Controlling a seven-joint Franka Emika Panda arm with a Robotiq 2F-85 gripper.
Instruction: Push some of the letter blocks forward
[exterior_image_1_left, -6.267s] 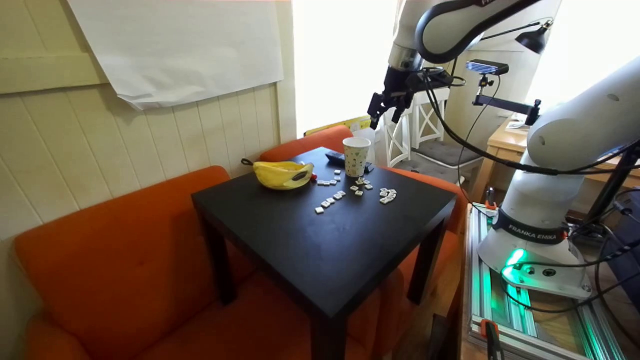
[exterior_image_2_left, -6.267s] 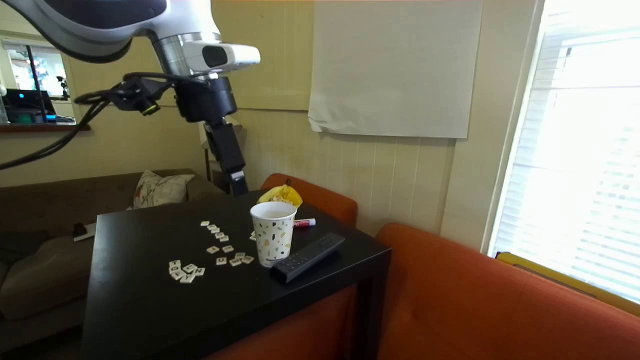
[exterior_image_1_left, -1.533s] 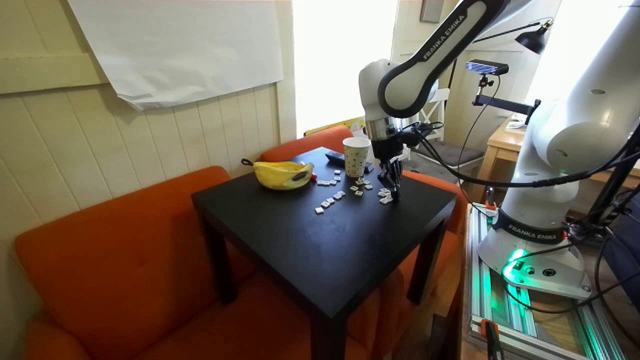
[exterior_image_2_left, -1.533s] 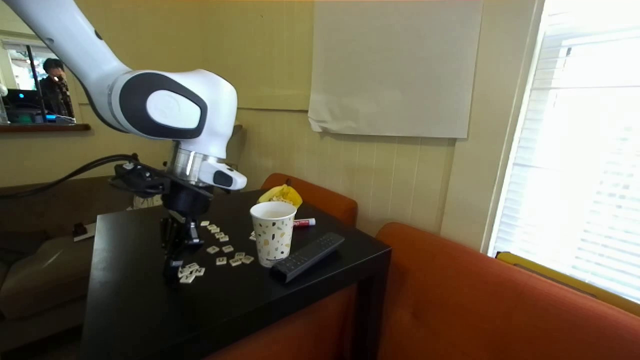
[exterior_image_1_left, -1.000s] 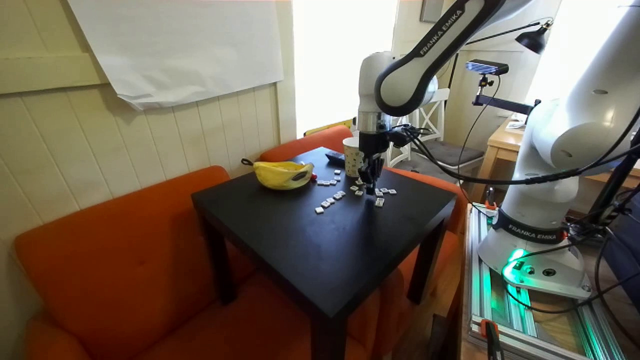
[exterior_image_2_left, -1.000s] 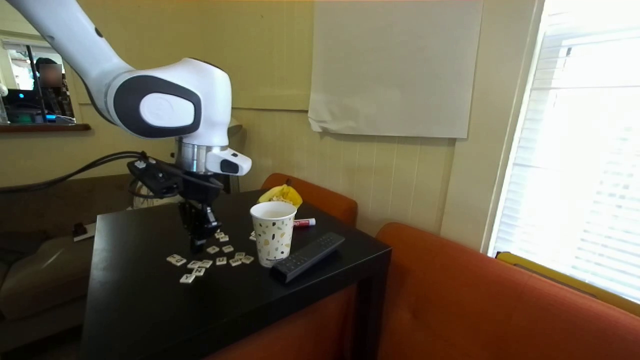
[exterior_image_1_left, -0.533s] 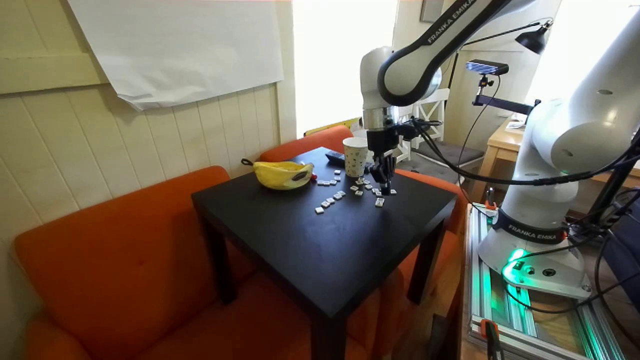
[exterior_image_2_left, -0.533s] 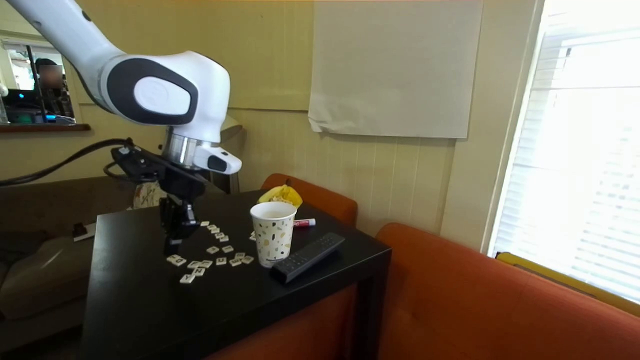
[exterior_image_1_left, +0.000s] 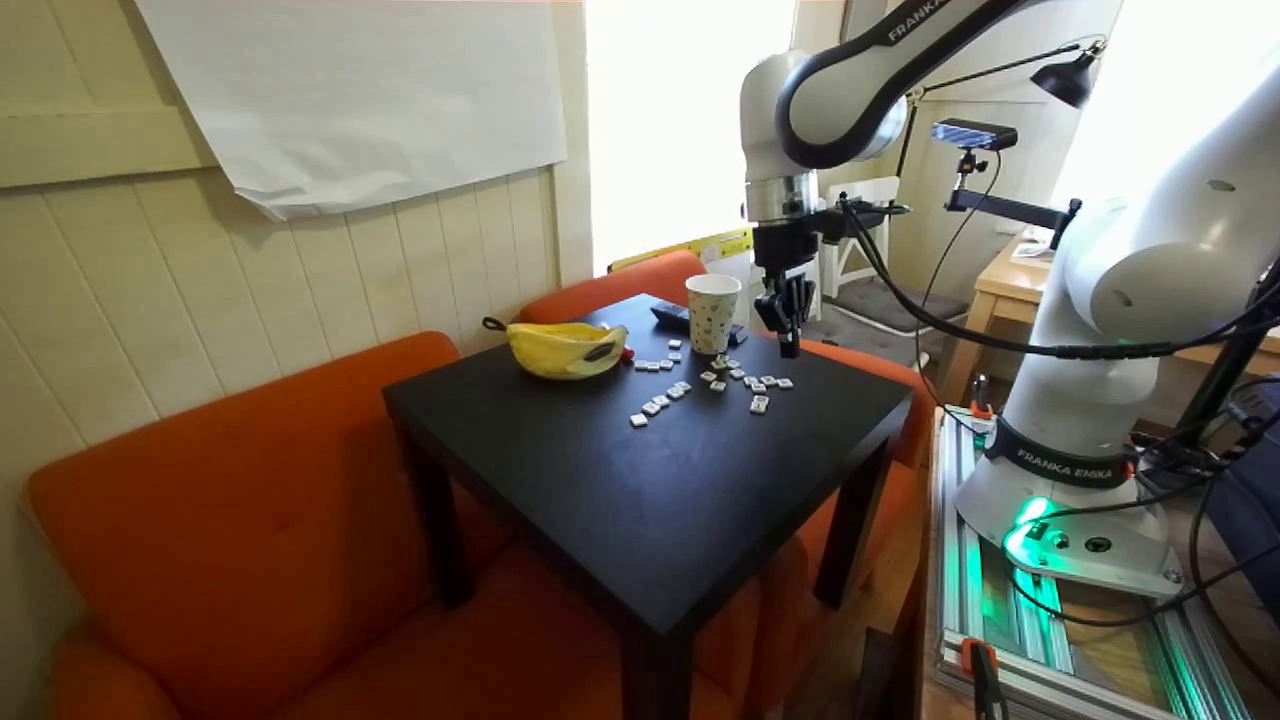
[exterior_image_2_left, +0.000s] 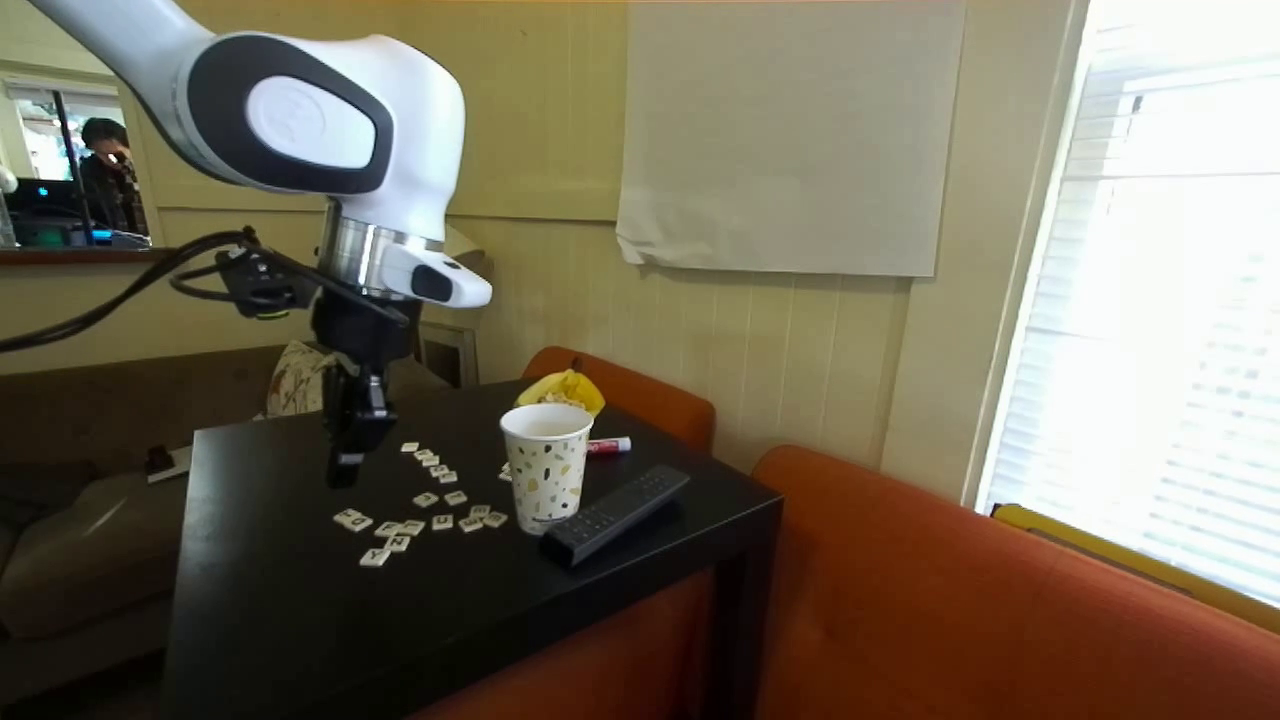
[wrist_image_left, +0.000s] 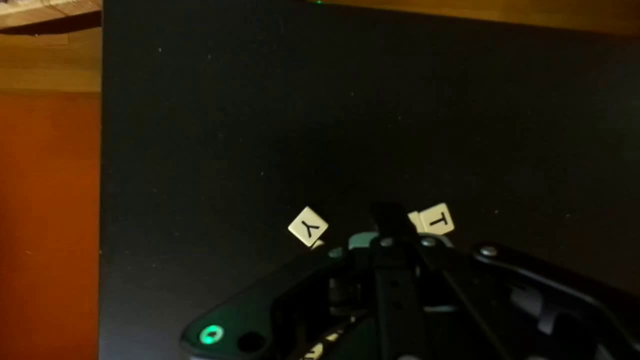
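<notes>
Letter blocks (exterior_image_2_left: 374, 557), small flat square cream tiles with dark printed letters, lie in loose groups on the black table (exterior_image_1_left: 620, 510); the bunch nearest the white robot base (exterior_image_1_left: 1065, 490) was tight a second and a half ago, and is now broken up; in an exterior view it shows as a pair of tiles (exterior_image_2_left: 352, 520) at left and a ragged cluster of four (exterior_image_2_left: 411, 527) to the right and nearer, reaching toward the white paper cup with coloured flecks (exterior_image_2_left: 547, 470); several sit farther from the base than they did, while the loose row (exterior_image_1_left: 661, 401) looks unmoved.

Black two-finger gripper (exterior_image_1_left: 790, 346) has risen in the last half second and hangs clear above the tiles; fingers drawn right together, no gap seen, nothing held.

Reading: a forward push on some blocks looks made, so the task is probably met or close to it; whether another stroke is wanted, cannot tell.

Look of the tiles: wrist view gives a Y tile (wrist_image_left: 308, 226) turned cornerwise at left, a T tile (wrist_image_left: 436, 219) at right; N tile (exterior_image_2_left: 398, 543) legible; many others too small to read; all appear to lie flat.
</notes>
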